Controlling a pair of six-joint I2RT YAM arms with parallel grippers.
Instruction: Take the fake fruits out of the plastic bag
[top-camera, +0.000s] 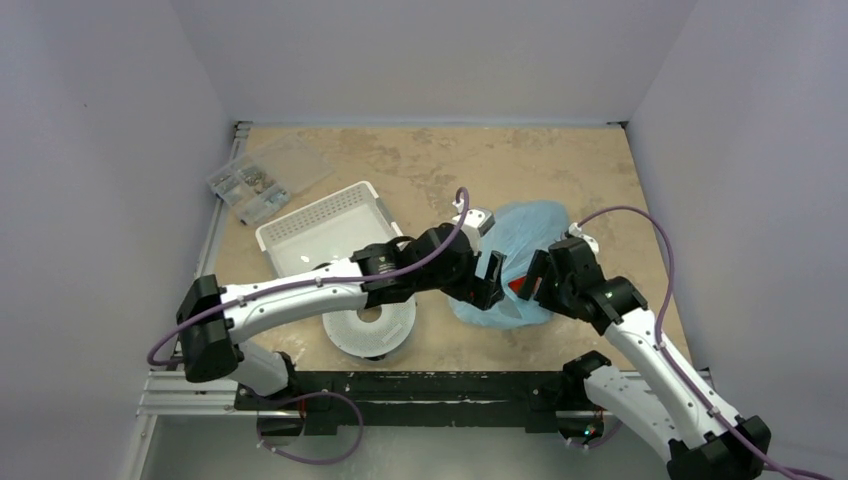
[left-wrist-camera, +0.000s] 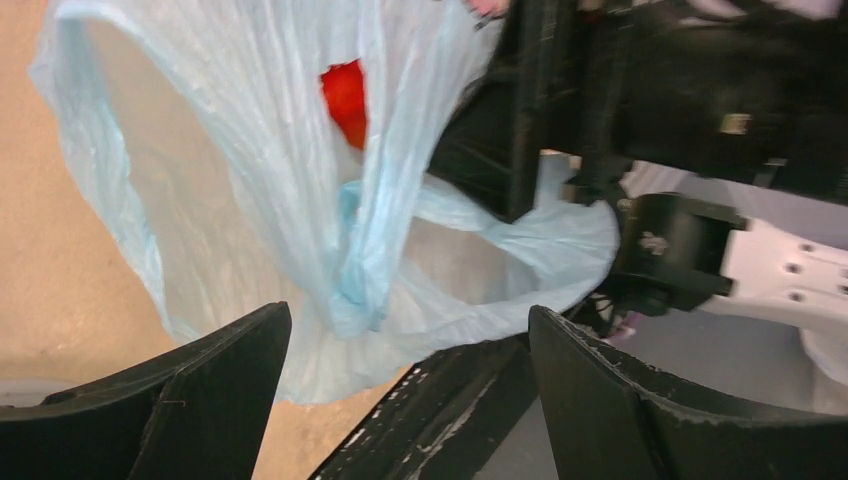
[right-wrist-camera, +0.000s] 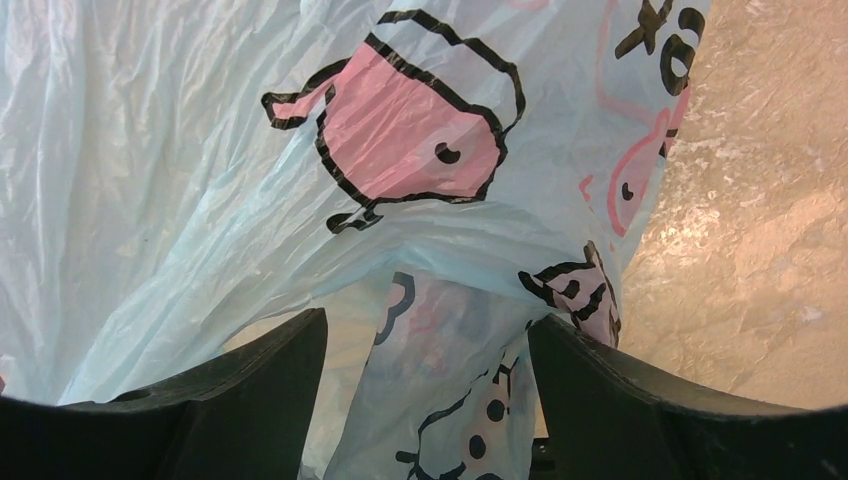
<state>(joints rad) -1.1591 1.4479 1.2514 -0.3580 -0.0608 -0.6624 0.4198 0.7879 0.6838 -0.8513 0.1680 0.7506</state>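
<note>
Plastic bag (top-camera: 530, 225), near-right part of table: contents screened by crumpled film. One red piece (left-wrist-camera: 345, 100) shows at the opening, outline cut by folds; kind of fruit not determinable. White disc (top-camera: 365, 338), near edge: far part covered by left arm (top-camera: 300, 295). Clear box (top-camera: 250, 180), far-left corner: contents too small to identify. Pink print (right-wrist-camera: 400, 125): partly cut off at the right wrist view's top edge.

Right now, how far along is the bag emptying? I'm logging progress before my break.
Done: nothing yet; from above, no fruit shows outside the plastic bag. In hand: the left claw and right claw are both open, the left empty above the bag, the right with the bag's film between its fingers. Left: a red fruit shows through the plastic, inside; any others are hidden.
</note>
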